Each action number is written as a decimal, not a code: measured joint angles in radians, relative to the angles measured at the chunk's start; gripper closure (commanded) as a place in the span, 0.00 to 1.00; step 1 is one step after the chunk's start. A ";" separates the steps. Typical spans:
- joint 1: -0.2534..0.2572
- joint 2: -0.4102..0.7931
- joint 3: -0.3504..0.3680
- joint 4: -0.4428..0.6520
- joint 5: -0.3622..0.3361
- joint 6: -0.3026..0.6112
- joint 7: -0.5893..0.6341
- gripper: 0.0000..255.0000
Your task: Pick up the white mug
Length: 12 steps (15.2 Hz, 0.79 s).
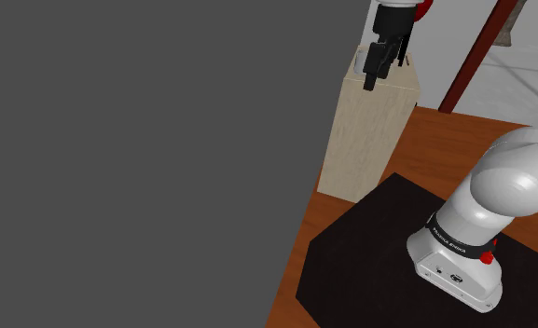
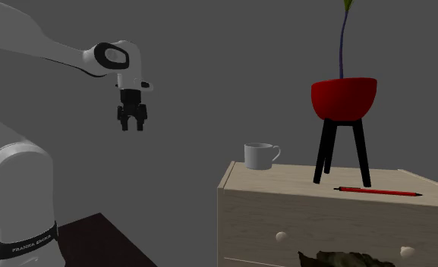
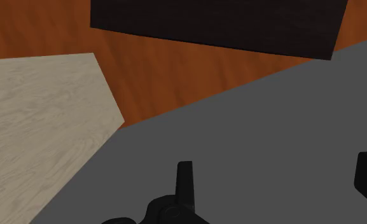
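Progress: early approach, nothing grasped. Gripper (image 2: 131,120) hangs in the air off the end of the dresser (image 2: 323,208), higher than the dresser top and well apart from the white mug (image 2: 259,156). Fingers (image 3: 185,181) stand apart with nothing between them. The wrist view looks down past the dresser's corner to the floor (image 3: 175,70). Left to do, as I read it: move over the dresser, line up, descend, close, lift. So basically all of it.

Mug: on the dresser top, near the end closest to the gripper, upright, mouth up. Plain white, short straight-walled body. Loop handle points along the dresser toward the red bowl planter (image 2: 344,97). Free space around it. Red pencil (image 2: 376,191) lies on the dresser top in front of the planter's legs, well apart from the mug. Looks rigid and light; a grasp across the rim or body seems feasible.
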 measured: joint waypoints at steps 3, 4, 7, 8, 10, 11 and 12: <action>-0.009 0.024 -0.020 0.006 -0.015 0.018 -0.025 0.00; -0.016 0.036 -0.037 0.013 -0.027 0.024 -0.046 0.00; -0.038 0.099 -0.090 0.046 -0.062 0.058 -0.111 0.00; -0.045 0.127 -0.109 0.062 -0.074 0.070 -0.135 0.00; -0.058 0.179 -0.144 0.086 -0.093 0.102 -0.179 0.00; -0.064 0.202 -0.161 0.102 -0.101 0.110 -0.202 0.00; -0.070 0.223 -0.177 0.116 -0.108 0.119 -0.224 0.00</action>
